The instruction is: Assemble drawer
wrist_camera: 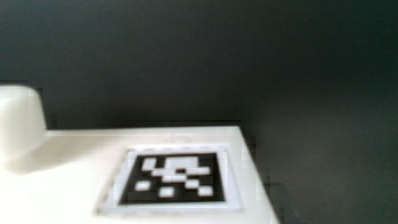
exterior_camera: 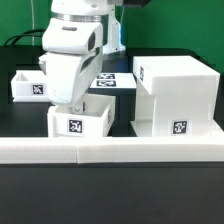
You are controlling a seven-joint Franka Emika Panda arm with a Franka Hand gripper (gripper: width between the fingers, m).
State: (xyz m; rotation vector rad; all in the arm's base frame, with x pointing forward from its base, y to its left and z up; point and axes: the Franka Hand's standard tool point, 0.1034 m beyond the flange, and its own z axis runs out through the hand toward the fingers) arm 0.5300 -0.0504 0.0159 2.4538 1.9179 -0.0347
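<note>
The tall white box casing [exterior_camera: 175,95] stands at the exterior view's right, with a tag low on its front. One small tray [exterior_camera: 83,118] sits front and centre, a second tray [exterior_camera: 30,85] at the left. My gripper [exterior_camera: 72,103] reaches down onto the near tray's back left edge. Its fingertips are hidden by the hand and the tray. The wrist view shows a white tagged face [wrist_camera: 178,178] with a rounded knob [wrist_camera: 18,125] beside it, over the black table. No fingers show there.
The long low white wall [exterior_camera: 110,150] runs along the front. The marker board [exterior_camera: 115,80] lies flat behind the near tray, between the arm and the casing. The table top is black.
</note>
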